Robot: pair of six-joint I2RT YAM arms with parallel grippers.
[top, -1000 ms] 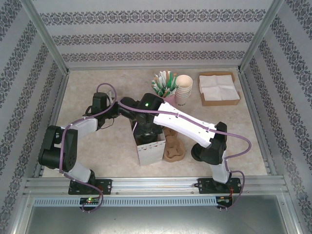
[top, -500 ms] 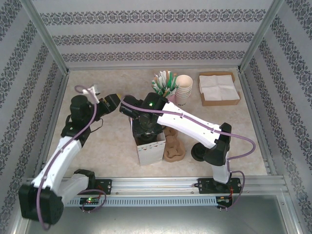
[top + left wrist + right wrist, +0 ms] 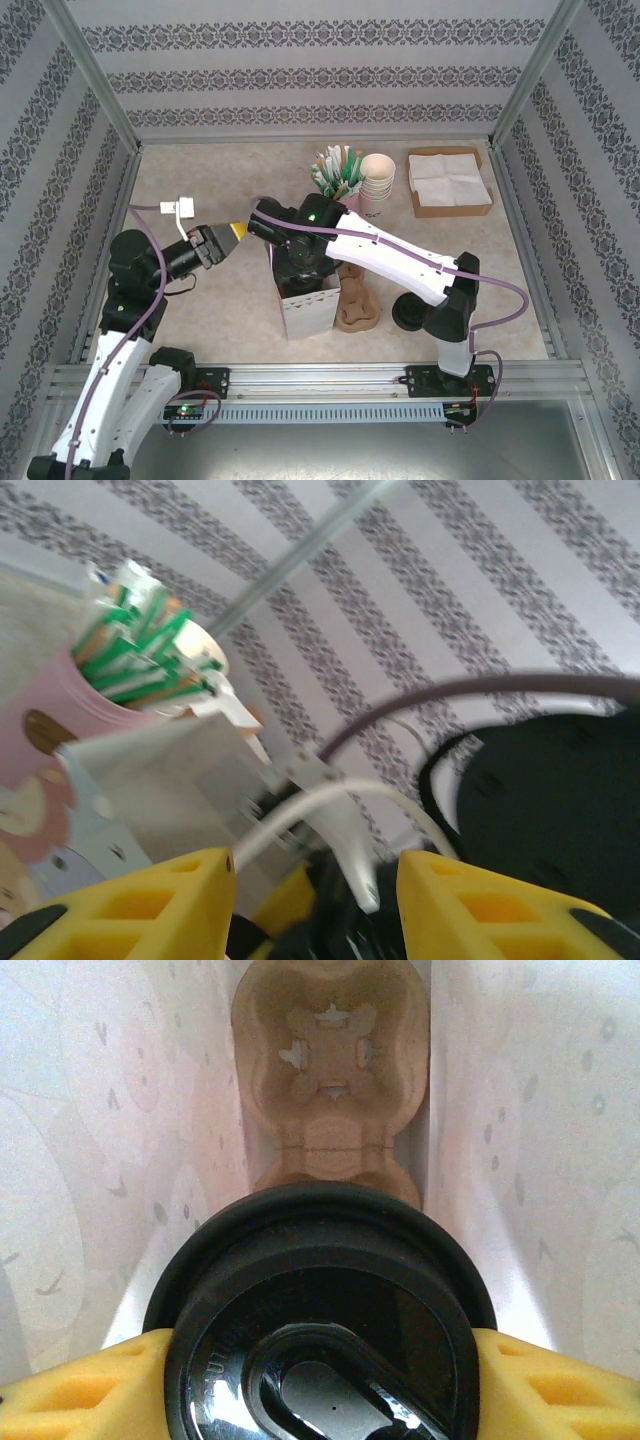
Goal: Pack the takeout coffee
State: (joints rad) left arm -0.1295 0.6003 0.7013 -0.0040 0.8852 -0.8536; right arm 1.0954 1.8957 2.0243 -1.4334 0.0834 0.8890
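L gripper (image 3: 238, 229) withdrawn, cup (image 3: 325, 1340) base hidden, maybe bagged

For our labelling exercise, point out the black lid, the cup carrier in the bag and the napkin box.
black lid (image 3: 320, 1310): right wrist view, top face.
cup carrier (image 3: 330, 1055): right wrist view, far cup well.
napkin box (image 3: 450, 210): top external view, near wall.
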